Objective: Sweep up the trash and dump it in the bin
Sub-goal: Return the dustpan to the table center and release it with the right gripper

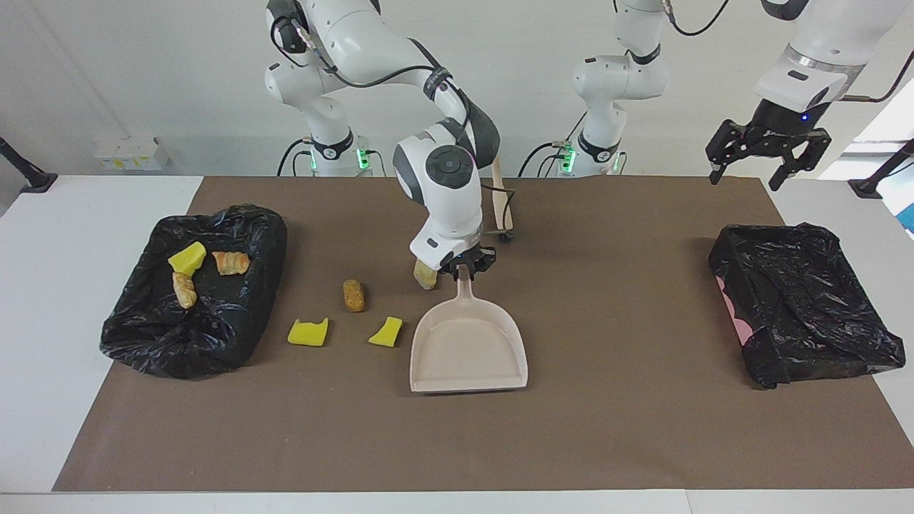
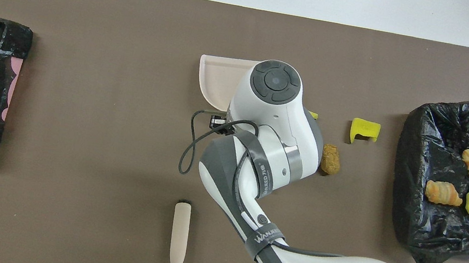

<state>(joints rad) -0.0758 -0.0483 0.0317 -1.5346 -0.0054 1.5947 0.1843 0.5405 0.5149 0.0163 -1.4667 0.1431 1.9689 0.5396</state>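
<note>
While we read the facing view first, these lines hold:
Right gripper (image 1: 468, 269): we see it clamped on the handle of the beige dustpan (image 1: 468, 348), which is held above the brown mat (image 1: 628, 428), its mouth turned away from the robots.
Left gripper (image 1: 770, 151): fingers spread wide, holding nothing, waiting above the mat's corner near the bin at the left arm's end (image 1: 803, 303).
Trash on the mat: a beige lump (image 1: 424, 275), a brown piece (image 1: 353, 295), two yellow chunks (image 1: 308, 333) (image 1: 385, 333).
Bin at the right arm's end (image 1: 193, 293): three bits lie inside.

From the overhead view we add:
Brush (image 2: 178, 246): lying loose, nearer the robots than the pan.
Pan: largely hidden under the right arm.

Our advice for the step: we would lower the pan's lip to the mat and keep it steady, and have the free arm fetch the brush to sweep the four loose bits in.
</note>
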